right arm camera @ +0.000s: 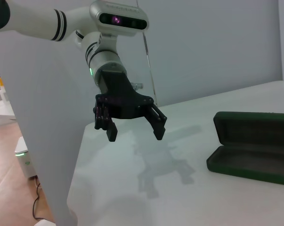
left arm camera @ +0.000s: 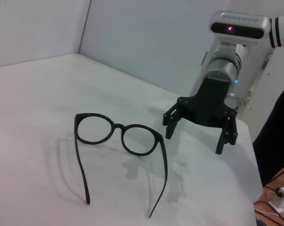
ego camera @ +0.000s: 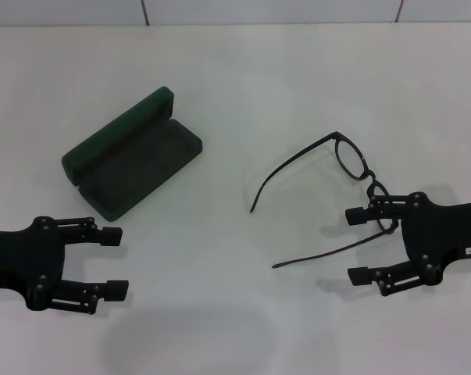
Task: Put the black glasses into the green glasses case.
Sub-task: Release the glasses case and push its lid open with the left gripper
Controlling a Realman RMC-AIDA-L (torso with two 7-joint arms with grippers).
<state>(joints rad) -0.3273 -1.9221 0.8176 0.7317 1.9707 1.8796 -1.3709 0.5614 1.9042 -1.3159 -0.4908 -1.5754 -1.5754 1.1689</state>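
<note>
Black glasses: we saw the black glasses [ego camera: 352, 173] lying unfolded on the white table [ego camera: 243, 70], in the right half of the head view, both temple arms stretched toward the frame's centre and lower centre; in the left wrist view the black glasses [left arm camera: 120, 138] rested with lenses upright.

Green glasses case: we found the green glasses case [ego camera: 133, 156] open in the upper left of the head view, lid raised, dark lining showing, well apart from the glasses; it also showed at the right edge of the right wrist view [right arm camera: 255, 148].

Right gripper: we saw the right gripper [ego camera: 362, 244] at the right edge, fingers spread wide, holding nothing, its upper finger just beside the nearer lens.

Left gripper: we saw the left gripper [ego camera: 114, 262] at the lower left, also spread wide and holding nothing, below the case and apart from it.
</note>
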